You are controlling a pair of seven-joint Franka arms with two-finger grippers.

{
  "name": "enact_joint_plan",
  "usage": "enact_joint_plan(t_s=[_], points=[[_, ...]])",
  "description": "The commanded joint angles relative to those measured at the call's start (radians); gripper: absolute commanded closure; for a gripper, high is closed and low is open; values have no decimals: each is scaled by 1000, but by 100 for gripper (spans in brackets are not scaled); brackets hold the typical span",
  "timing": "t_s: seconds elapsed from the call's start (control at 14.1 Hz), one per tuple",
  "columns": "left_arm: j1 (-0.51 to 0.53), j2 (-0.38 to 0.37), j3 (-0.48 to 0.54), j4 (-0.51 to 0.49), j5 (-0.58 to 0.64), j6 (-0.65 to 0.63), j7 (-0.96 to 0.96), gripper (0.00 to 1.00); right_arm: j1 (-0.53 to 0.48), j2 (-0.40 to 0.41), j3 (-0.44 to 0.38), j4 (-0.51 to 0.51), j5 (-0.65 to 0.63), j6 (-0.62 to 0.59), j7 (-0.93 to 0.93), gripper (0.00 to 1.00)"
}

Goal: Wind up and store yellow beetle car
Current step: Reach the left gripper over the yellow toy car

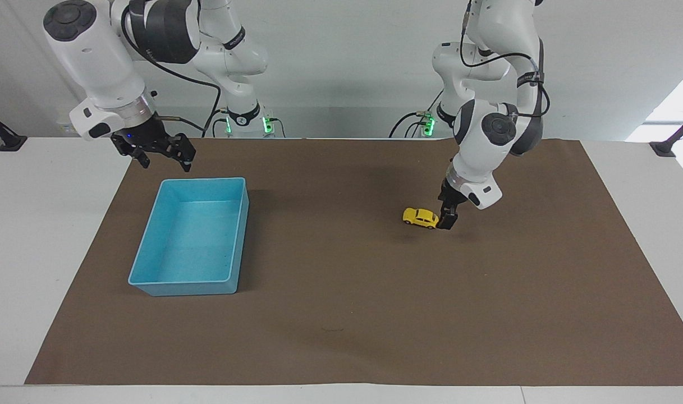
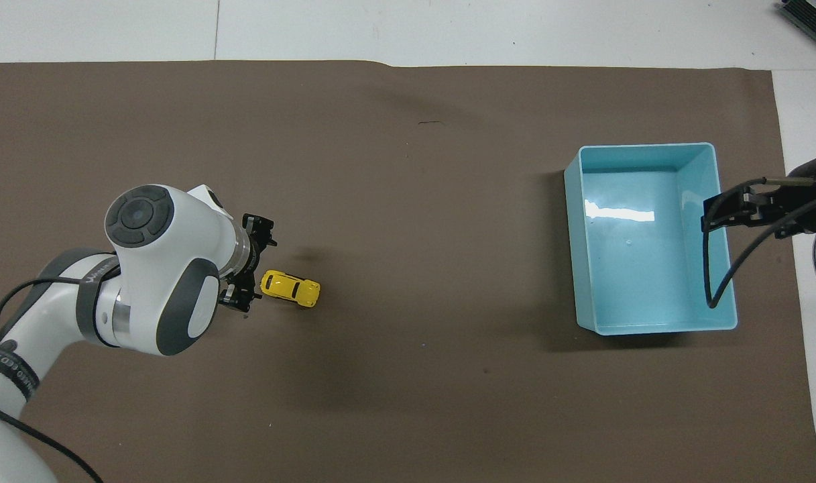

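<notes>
The yellow beetle car (image 1: 421, 217) stands on the brown mat, toward the left arm's end of the table; it also shows in the overhead view (image 2: 290, 288). My left gripper (image 1: 447, 220) is low at the mat, right beside the car's end that points to the left arm's end. It is open and empty, and it also shows in the overhead view (image 2: 253, 272). Whether it touches the car I cannot tell. My right gripper (image 1: 166, 163) is open and empty. It waits in the air over the blue bin (image 1: 204, 180).
The blue bin (image 2: 642, 147) is empty and stands toward the right arm's end of the table. The brown mat (image 1: 341, 292) covers most of the white table. A black cable loop (image 2: 713, 295) hangs from the right arm over the bin.
</notes>
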Motion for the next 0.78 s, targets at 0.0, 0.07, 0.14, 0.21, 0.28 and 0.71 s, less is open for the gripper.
enact_joint_plan(t_s=[0.0, 0.07, 0.14, 0.21, 0.28, 0.71], points=[[-24, -25, 17, -54, -51, 53, -12, 0, -8, -22, -1, -24, 14, 16, -19, 0], [-27, -27, 17, -60, -73, 71, -15, 0, -8, -22, -1, -24, 14, 16, -19, 0], [-44, -24, 17, -70, -76, 93, -18, 0, -8, -22, -1, -24, 14, 16, -19, 0], [-53, -8, 17, -74, -78, 110, -21, 0, -8, -22, -1, -24, 14, 16, -21, 0], [-72, 4, 17, -85, -78, 131, -28, 0, -8, -22, -1, -24, 14, 16, -21, 0], [-86, -8, 17, -114, -78, 148, -63, 33, -8, -22, -2, -24, 14, 16, -22, 0]])
